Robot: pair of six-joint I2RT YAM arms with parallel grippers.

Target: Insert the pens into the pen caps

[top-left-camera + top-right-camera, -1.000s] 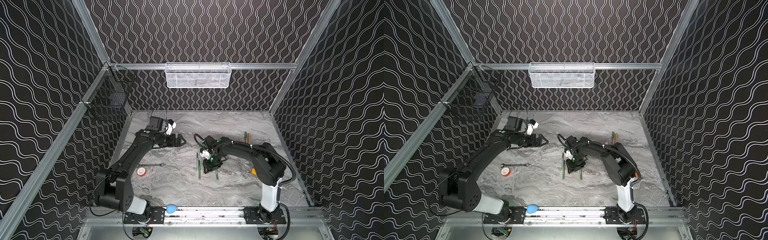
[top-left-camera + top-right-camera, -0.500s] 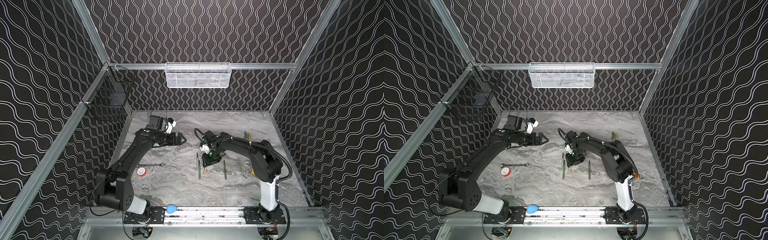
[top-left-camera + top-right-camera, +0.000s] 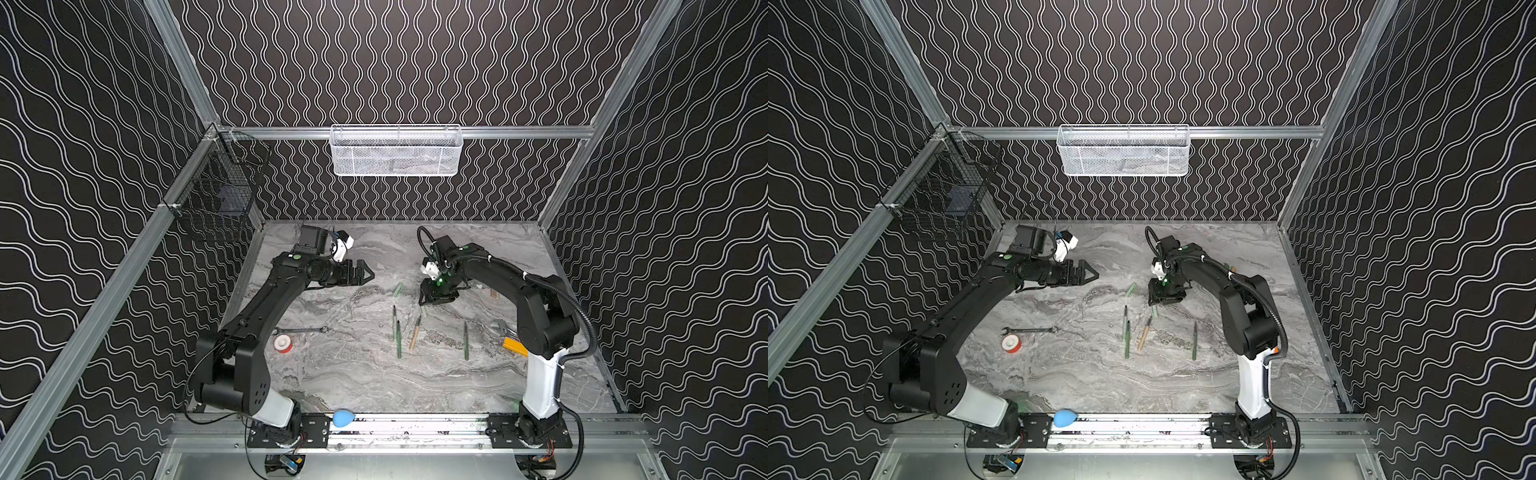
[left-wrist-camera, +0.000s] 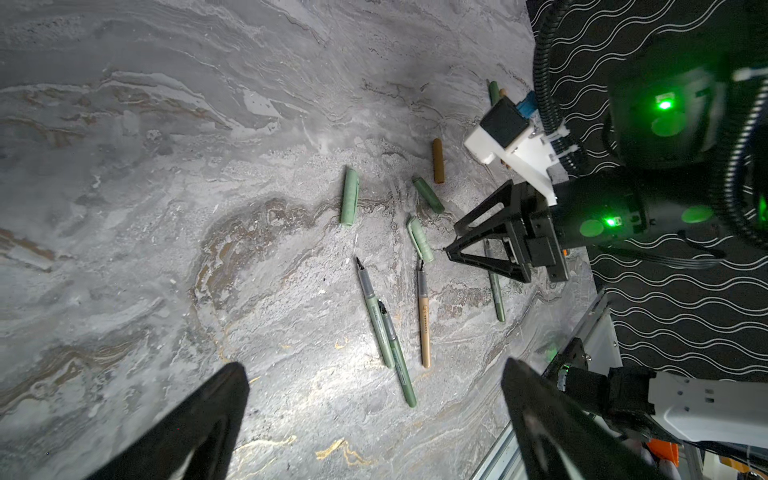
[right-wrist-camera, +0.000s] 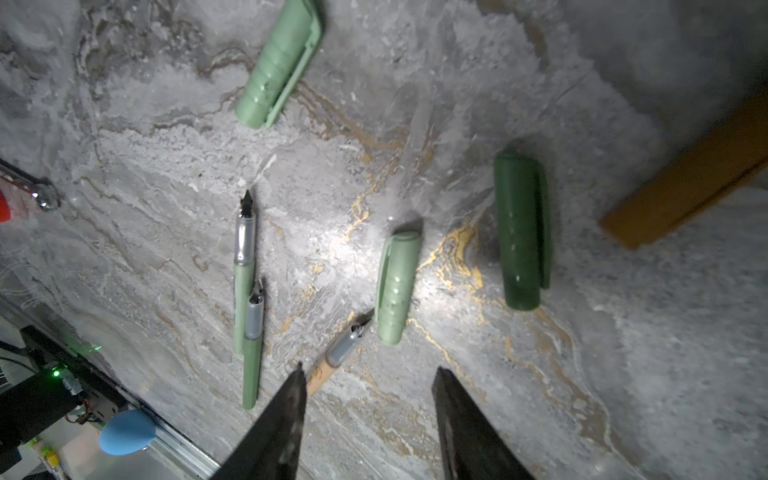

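Right wrist view: right jaws hang part open and empty above the tabletop (image 5: pixel 602 353), close to a pale green cap (image 5: pixel 395 286) lying just beside the tan pen (image 5: pixel 338 359) tip; a skewed pinch could roll it away. Left jaws wide open, empty

Dim overall; both top views sharp. A bright patch glares on the marble table (image 5: pixel 345 243); the orange cap (image 5: pixel 681 174) is blurred.
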